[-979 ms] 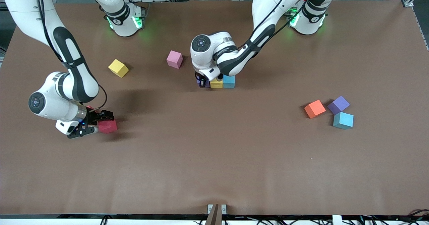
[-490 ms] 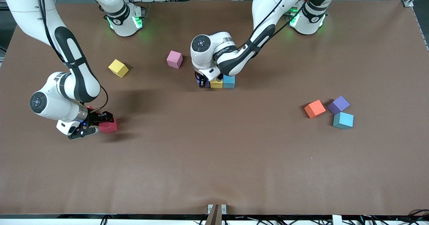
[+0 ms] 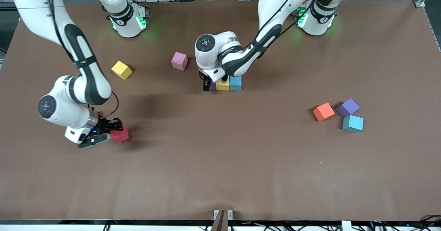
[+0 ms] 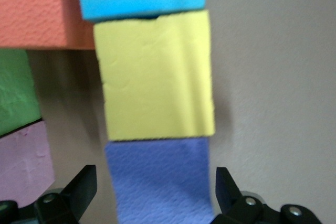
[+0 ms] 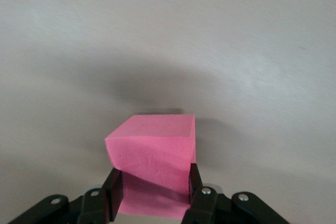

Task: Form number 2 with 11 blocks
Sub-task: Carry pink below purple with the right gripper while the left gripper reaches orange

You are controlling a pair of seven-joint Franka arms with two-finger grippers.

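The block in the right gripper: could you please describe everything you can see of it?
The pink-red block is a small matte foam cube with a finely pitted surface and crisp edges. The right gripper is shut on it, one finger pressing each of two facing sides. It sits tilted between them, and the shadow under it suggests it is just off the brown table. It is at the right arm's end of the table, nearer the front camera than the loose yellow block. Nothing else touches it.

- Purple (image 3: 213,85), yellow (image 3: 222,84) and blue (image 3: 235,83) cubes sit touching in a row, mid-desk.
- Pink cube (image 3: 179,60) lies at that row's ten o'clock.
- Red-pink cube (image 3: 120,134) is clamped, lifted.
- Orange cube (image 3: 323,111), second purple cube (image 3: 347,107) and second blue cube (image 3: 352,123) cluster together.
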